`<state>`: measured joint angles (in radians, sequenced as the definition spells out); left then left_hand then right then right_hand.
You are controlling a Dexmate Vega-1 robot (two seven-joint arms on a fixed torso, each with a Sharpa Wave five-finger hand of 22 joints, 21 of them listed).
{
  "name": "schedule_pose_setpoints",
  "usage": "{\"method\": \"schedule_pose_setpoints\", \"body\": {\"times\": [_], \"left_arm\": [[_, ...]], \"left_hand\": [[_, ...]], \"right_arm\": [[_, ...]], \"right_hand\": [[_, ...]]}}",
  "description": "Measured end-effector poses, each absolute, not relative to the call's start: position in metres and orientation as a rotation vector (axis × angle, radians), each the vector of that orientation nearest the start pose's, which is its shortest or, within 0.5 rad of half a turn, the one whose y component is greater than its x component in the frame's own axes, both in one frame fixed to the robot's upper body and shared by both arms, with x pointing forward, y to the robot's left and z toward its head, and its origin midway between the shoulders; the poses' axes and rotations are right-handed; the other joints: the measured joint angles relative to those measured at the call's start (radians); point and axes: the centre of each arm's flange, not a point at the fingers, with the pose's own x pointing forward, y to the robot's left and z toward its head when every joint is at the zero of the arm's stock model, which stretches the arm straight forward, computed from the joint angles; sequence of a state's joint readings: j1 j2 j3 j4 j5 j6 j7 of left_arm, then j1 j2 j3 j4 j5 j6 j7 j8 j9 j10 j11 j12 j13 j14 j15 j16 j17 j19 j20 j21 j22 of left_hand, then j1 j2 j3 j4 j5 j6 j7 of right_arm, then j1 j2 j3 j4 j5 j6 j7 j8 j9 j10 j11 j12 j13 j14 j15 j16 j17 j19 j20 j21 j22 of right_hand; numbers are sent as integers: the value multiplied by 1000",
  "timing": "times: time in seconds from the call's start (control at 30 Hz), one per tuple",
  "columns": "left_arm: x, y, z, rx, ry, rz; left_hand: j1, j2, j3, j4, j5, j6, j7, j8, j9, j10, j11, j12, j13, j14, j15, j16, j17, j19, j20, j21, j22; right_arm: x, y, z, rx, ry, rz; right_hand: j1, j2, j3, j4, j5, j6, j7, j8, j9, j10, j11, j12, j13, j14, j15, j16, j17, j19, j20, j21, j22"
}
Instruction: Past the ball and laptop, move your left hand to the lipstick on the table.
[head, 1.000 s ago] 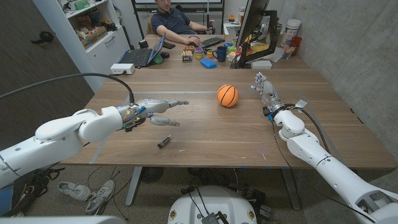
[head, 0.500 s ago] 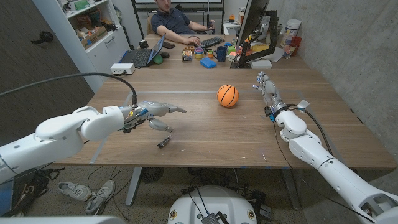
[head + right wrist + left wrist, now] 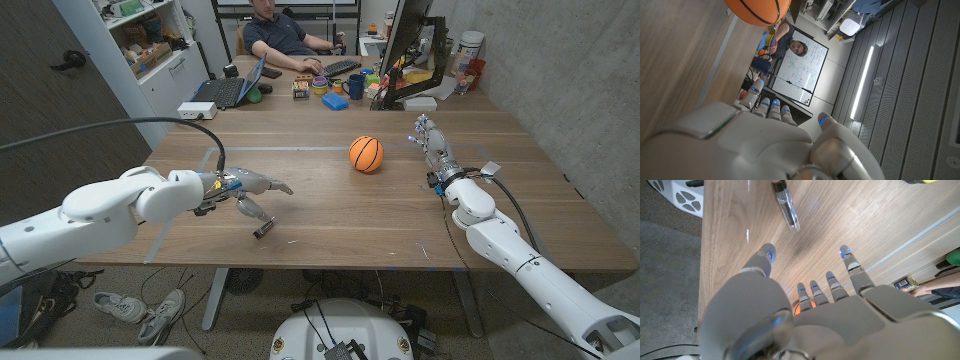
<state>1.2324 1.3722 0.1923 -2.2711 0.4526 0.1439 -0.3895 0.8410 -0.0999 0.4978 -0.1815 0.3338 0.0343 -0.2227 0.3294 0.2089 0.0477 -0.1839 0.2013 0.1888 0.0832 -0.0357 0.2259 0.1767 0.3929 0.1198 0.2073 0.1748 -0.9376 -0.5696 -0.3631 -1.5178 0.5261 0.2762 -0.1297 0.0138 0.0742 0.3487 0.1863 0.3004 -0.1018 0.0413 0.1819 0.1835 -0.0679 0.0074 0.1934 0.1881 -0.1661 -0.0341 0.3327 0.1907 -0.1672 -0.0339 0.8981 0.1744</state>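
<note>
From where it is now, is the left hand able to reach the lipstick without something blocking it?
Probably yes. The left hand hangs open just beside the lipstick, and bare table lies between them. The ball sits well off to the side, so nothing seems to stand in the way.

No legible text — anywhere.

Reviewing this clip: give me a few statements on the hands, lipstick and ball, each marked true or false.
1. The left hand holds the lipstick. False: its fingers are spread above it, and it lies on the table.
2. The ball sits on the table between the two hands. True.
3. The right hand grips the ball. False: it stands apart from it, holding nothing.
4. The lipstick lies near the table's front edge. True.
5. A laptop sits at the table's far left corner. True.
</note>
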Motion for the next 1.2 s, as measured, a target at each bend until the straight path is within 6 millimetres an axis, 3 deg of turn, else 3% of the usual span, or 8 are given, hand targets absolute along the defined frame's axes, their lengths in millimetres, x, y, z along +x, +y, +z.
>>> {"method": "schedule_pose_setpoints", "body": {"times": [0.37,1.2], "left_arm": [[465,262,-10,1928,-360,-396],[461,258,-12,1955,-339,-399]], "left_hand": [[102,13,4,4,-35,29,3,4,-1,-36,7,-17,0,-12,0,-16,0,-19,0,-12,0],[140,44,-18,26,-69,14,4,-13,-4,-105,18,-25,0,-51,3,-23,3,-51,-7,-23,0]], "right_arm": [[610,-274,-17,-58,-672,143],[605,-276,-20,-59,-673,132]], "right_hand": [[0,0,-5,3,0,0,0,0,0,0,0,0,0,0,0,0,0,0,0,0,0],[0,0,-9,-1,0,0,0,0,0,0,0,0,0,0,0,0,0,0,0,-8,0]]}}
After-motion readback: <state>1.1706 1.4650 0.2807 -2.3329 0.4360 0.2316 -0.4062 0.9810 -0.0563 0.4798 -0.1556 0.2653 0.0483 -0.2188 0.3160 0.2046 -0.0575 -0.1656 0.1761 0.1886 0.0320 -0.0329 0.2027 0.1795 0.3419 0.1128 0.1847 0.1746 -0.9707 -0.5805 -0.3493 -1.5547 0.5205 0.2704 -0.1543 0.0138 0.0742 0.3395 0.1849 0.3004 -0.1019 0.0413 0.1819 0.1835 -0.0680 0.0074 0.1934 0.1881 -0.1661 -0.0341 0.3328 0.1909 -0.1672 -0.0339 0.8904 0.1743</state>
